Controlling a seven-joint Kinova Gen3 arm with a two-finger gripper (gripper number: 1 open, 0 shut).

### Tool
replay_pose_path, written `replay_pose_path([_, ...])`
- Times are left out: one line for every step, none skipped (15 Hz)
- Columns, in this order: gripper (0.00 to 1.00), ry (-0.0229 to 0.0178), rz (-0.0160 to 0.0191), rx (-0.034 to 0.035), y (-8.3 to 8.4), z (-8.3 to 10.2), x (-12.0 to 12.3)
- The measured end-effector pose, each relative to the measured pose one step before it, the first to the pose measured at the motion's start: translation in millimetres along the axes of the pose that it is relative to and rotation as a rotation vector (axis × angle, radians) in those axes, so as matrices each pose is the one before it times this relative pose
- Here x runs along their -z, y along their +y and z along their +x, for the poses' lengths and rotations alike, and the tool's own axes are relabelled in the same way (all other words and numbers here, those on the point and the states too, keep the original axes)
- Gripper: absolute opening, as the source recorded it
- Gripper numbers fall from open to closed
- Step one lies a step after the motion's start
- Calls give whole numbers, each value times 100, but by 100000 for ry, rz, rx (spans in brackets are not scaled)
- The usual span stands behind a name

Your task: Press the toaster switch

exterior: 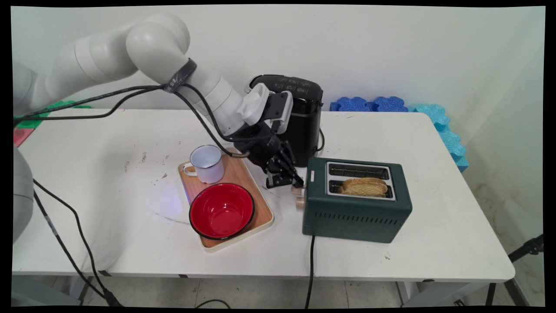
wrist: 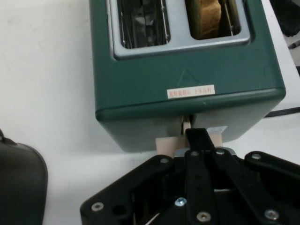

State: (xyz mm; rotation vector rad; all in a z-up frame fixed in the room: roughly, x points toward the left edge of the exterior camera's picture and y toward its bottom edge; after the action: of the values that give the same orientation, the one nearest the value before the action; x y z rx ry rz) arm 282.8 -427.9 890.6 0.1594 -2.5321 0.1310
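I see my claw (exterior: 284,179) low at the left end of a dark green two-slot toaster (exterior: 357,200), the end that carries its controls. In the hand view the fingers (wrist: 199,138) sit drawn together into a narrow stance, their tips pressed on top of the pale wooden lever (wrist: 187,140) that sticks out of a slot in that end face; they rest on it and do not wrap it. A round wooden knob (exterior: 299,203) sits lower on the same face. One slice of toast (exterior: 364,186) stands in the slot nearer the camera, its browned top above the metal rim; the far slot is bare.

Left of the claw, on the white counter (exterior: 130,182), a wooden tray (exterior: 243,174) carries a red bowl (exterior: 221,211) and a white enamel mug (exterior: 207,163), apart from each other. A black kitchen appliance (exterior: 304,117) stands behind the claw, near the wall.
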Motion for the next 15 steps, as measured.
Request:
replay_pose_path([0, -311, -112, 41, 36, -178, -97])
replay_pose_path([0, -284, -52, 32, 30, -183, -89])
replay_pose_path([0, -198, -5, 24, 9, -148, -79])
replay_pose_path([0, -182, 12, 26, 3, -147, -101])
replay_pose_path([0, -125, -3, 60, 2, -113, -93])
replay_pose_path([0, -39, 42, 101, 5, -110, -97])
replay_pose_path([0, 23, 10, 89, -6, -62, -117])
replay_pose_path([0, 29, 35, 49, 2, -35, -59])
replay_pose_path([0, 51, 56, 152, 9, -56, -86])
replay_pose_path([0, 114, 21, 167, -1, -39, -101])
replay_pose_path([0, 129, 19, 141, 5, -28, -103])
replay_pose_path([0, 106, 25, 190, -4, -33, -84])
replay_pose_path([0, 90, 21, 243, -4, -27, -100])
replay_pose_path([0, 27, 68, 239, -6, -24, -85])
replay_pose_path([0, 13, 82, 261, -20, -34, -97])
